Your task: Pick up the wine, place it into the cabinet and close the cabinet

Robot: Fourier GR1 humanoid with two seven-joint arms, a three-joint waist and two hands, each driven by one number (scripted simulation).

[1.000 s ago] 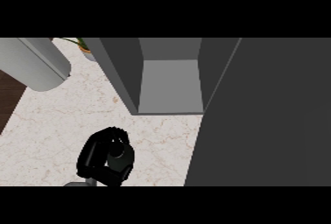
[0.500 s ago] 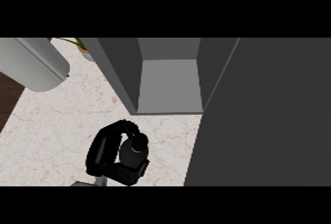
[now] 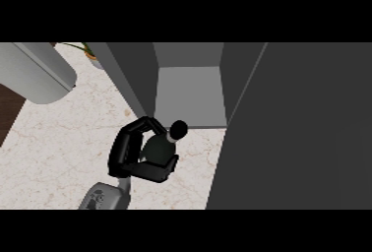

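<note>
The dark wine bottle [image 3: 155,147] is upright in my left hand [image 3: 125,150], its round black top [image 3: 178,129] showing above the curled fingers. Fingers wrap the bottle's far side and the thumb crosses its near side, hiding most of the body. Hand and bottle sit just in front of the lower left corner of the open grey cabinet [image 3: 189,93], whose inner shelf shows as a lighter panel. The cabinet's door [image 3: 298,133] stands open as a wide dark slab at the right. My right hand does not show.
A pale grey cylinder [image 3: 40,69] lies at the upper left, with a small potted plant [image 3: 88,50] behind it. The marbled counter [image 3: 58,147] spreads left of my hand. A dark strip [image 3: 7,108] marks the counter's left edge.
My left hand has carried the bottle up and to the right, from near the lower edge to the front of the cabinet's opening. The bottle's top now shows.
</note>
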